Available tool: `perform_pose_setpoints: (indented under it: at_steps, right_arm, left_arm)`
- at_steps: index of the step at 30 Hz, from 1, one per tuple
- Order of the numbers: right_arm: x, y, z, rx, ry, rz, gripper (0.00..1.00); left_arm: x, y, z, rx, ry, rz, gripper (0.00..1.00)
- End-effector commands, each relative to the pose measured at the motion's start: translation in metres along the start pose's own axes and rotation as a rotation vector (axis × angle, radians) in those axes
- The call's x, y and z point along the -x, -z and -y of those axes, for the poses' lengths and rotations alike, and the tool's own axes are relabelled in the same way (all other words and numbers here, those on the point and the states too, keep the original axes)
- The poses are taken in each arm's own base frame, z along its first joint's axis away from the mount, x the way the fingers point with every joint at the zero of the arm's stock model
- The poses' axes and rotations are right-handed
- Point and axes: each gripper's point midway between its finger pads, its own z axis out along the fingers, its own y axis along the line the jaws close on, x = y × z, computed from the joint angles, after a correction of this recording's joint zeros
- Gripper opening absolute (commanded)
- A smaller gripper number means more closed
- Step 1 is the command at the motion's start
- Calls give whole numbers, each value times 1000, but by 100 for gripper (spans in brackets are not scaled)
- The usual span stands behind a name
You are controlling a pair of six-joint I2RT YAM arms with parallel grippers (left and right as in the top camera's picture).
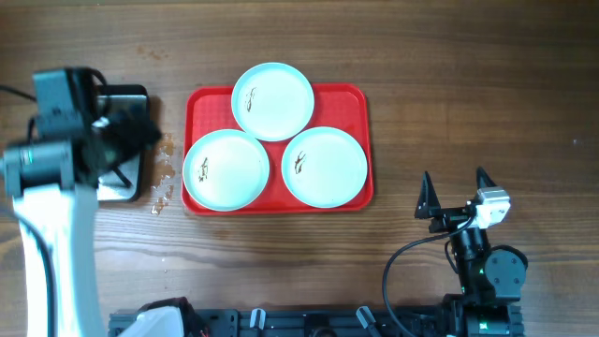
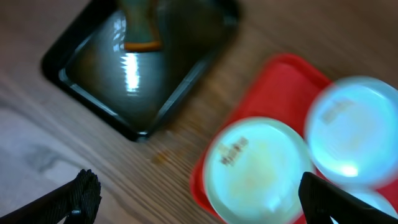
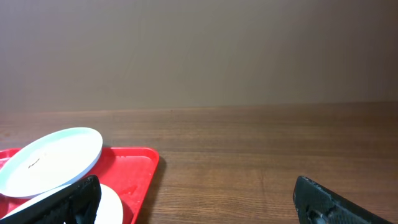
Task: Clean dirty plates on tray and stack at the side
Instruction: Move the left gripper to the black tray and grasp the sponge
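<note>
The red tray [image 1: 348,103] lay in the middle of the wooden table [image 1: 468,75]. On it sat the far plate [image 1: 272,101], the left plate [image 1: 226,169] and the right plate [image 1: 324,167], all round, pale and packed together in a triangle. The far plate's near edge lay over the rims of the other two, and from the right wrist camera it looked tilted, propped on them. Each plate carried a small dark smear on its left part.

The left gripper [image 2: 196,186] hung released above the table, its fingers [image 2: 81,194] spread wide and grasping nothing. It was over a black pan [image 2: 168,81] to the left of the tray. A brownish object [image 2: 140,31] lay in the pan, too blurred to name. In the overhead view the left arm covered much of that pan, and a scatter of brown specks [image 1: 163,183] marked the wood between the pan and the tray.

The right gripper [image 1: 456,192] was low at the near right of the table, well apart from the tray, and pointed toward the far side. Its jaws were spread wide and empty, with only bare wood between them
</note>
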Motion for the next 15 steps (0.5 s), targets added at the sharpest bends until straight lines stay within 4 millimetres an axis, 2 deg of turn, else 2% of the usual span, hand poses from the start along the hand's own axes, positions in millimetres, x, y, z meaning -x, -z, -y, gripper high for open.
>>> perform_pose_setpoints:
  at_steps: [1, 2, 8, 11, 15]
  right_arm:
    - [2, 1, 2, -11, 19, 12, 100]
    - [2, 1, 2, -11, 19, 12, 100]
    - [2, 1, 2, -11, 19, 12, 100]
    - [2, 1, 2, -11, 19, 12, 100]
    - [2, 1, 2, -11, 19, 12, 100]
  left_arm:
    - [16, -50, -47, 195, 182, -71, 100]
    - [15, -71, -56, 212, 215, -128, 100]
    - [20, -136, -84, 259, 289, -220, 100]
    - [29, -163, -98, 268, 327, -208, 100]
    - [43, -192, -105, 239, 290, -179, 100]
